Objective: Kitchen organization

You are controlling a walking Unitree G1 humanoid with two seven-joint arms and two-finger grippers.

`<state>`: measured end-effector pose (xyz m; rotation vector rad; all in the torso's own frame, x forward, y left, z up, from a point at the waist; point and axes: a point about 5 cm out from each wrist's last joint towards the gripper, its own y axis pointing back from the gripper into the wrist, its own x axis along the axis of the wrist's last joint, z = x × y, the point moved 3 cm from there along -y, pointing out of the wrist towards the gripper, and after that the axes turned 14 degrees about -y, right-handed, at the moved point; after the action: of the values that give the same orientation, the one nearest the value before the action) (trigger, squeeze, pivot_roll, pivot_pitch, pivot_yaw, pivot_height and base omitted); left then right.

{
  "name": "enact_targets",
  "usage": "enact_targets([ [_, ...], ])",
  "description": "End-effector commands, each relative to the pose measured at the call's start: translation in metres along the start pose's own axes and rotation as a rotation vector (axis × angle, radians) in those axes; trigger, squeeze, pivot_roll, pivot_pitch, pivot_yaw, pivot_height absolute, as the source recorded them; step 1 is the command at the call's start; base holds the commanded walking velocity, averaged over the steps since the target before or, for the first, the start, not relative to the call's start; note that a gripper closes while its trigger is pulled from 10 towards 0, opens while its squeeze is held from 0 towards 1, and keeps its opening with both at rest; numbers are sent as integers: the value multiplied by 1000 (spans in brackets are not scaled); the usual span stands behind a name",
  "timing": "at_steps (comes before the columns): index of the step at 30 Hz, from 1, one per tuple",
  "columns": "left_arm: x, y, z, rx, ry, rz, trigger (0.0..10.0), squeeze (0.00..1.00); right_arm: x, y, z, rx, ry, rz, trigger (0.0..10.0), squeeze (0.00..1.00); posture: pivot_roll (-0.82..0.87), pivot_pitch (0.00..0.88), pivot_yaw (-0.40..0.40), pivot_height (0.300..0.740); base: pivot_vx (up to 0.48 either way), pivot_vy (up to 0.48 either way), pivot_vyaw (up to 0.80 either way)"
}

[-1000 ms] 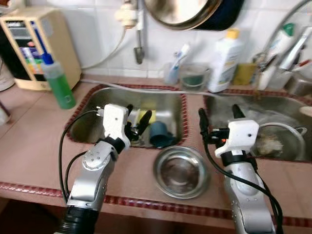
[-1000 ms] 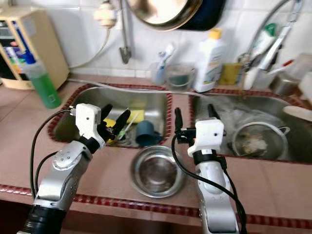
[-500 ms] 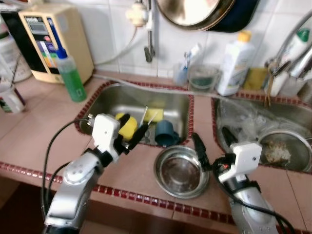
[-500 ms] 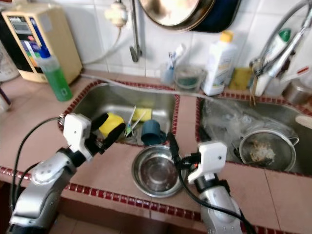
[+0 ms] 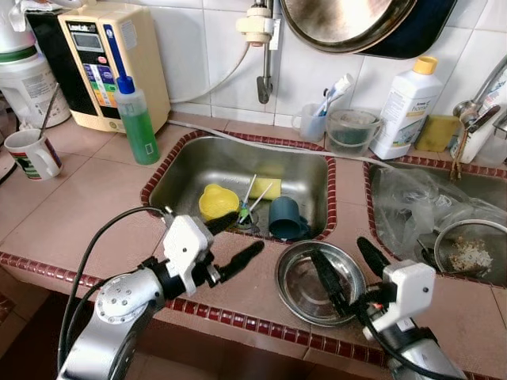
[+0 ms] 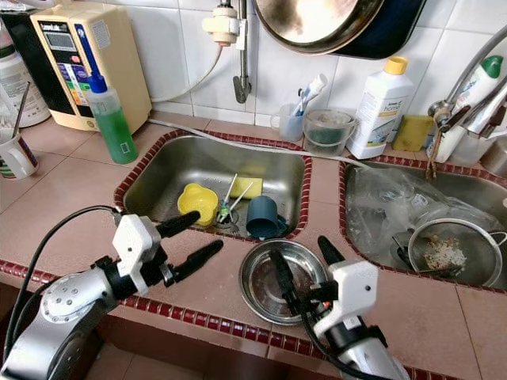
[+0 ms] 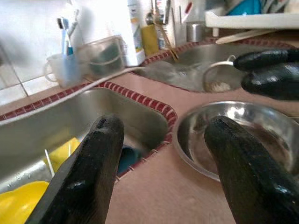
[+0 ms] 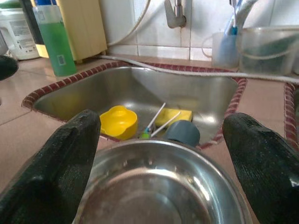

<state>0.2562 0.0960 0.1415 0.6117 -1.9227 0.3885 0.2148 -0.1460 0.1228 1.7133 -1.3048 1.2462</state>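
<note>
You are looking at a steel bowl (image 5: 320, 271) sitting on the tiled counter (image 5: 79, 214) at the front lip of the left sink (image 5: 198, 162), just beside the strip dividing it from the right sink (image 5: 483, 186). Your right gripper (image 5: 349, 265) is hovering over the near side of this bowl, its two black fingers spread wide to either side of the rim and holding nothing; in the right wrist view the bowl is lying between the spread fingertips (image 8: 56, 172). Your left gripper (image 5: 231, 241) is reaching over the counter edge just left of the bowl, fingers likewise parted and empty, with one finger pointing toward the sink and the other toward the bowl. Inside the left sink a yellow cup (image 5: 218, 200) is resting on the basin floor, a dark teal cup (image 5: 285, 219) is lying near the front wall closest to the bowl, and a yellow sponge (image 5: 265, 188) and thin utensils (image 5: 249, 198) are lying between them. In the right sink a strainer (image 5: 469, 252) is holding food scraps beside crumpled clear plastic (image 5: 412, 206). Farther out, a green soap bottle (image 5: 138, 123) is standing before a beige appliance (image 5: 111, 59), a mug (image 5: 32, 152) is standing at the far left, and a white bottle (image 5: 405, 107) is standing against the tiled wall.
</note>
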Motion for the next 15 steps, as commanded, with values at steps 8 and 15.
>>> enact_targets([
  [8,7,-4,2,-34,-34,23,10000,0,16,6,22,-217,-44,109,10000,0,-223,52,32,740,0,0,0],
  [15,8,-8,9,-88,-50,9,10000,0,6,8,29,-272,-147,56,10000,0,-231,48,43,740,0,0,0],
])
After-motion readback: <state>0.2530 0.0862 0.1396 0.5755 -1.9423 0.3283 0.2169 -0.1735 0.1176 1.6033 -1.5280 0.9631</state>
